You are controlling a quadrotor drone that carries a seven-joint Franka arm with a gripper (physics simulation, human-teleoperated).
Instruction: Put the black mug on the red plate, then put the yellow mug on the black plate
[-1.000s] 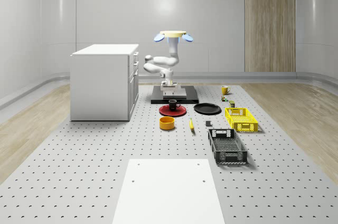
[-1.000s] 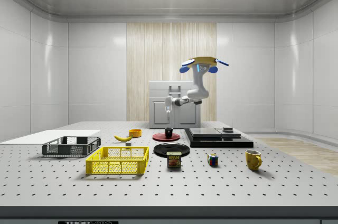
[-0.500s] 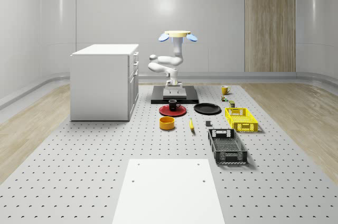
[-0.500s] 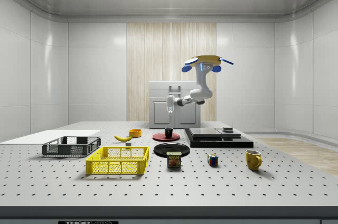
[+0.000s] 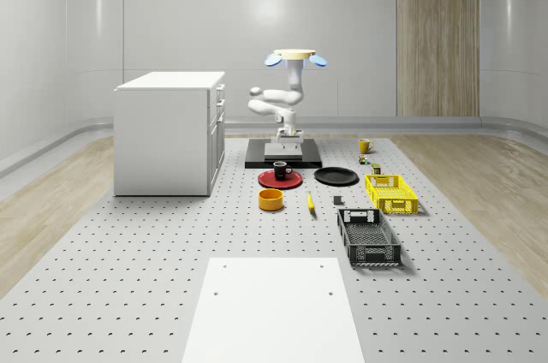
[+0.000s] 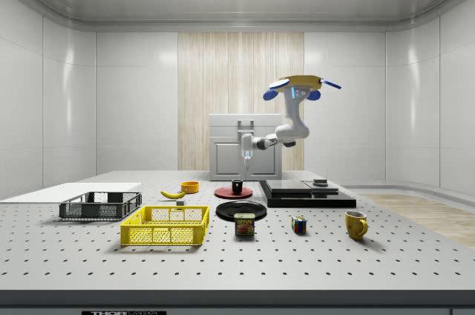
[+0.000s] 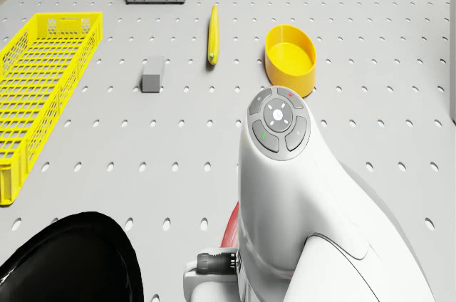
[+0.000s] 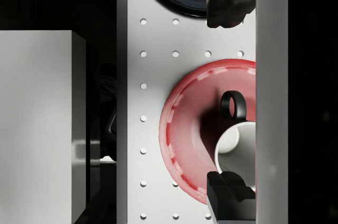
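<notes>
Drone (image 6: 300,85) hovers above the dark platform (image 5: 283,154), arm bent down, gripper (image 6: 246,156) hanging with jaws spread wide and empty above the black mug (image 6: 237,186). That mug stands on the red plate (image 5: 280,179); the black plate (image 5: 336,176) lies just beside at three o'clock in the whole-scene view. Yellow mug (image 6: 355,224) sits well apart.

mug (image 8: 236,150) sits on the near plate (image 8: 186,129) — second plate (image 5: 336,176) beside it, apparently apart.
</notes>
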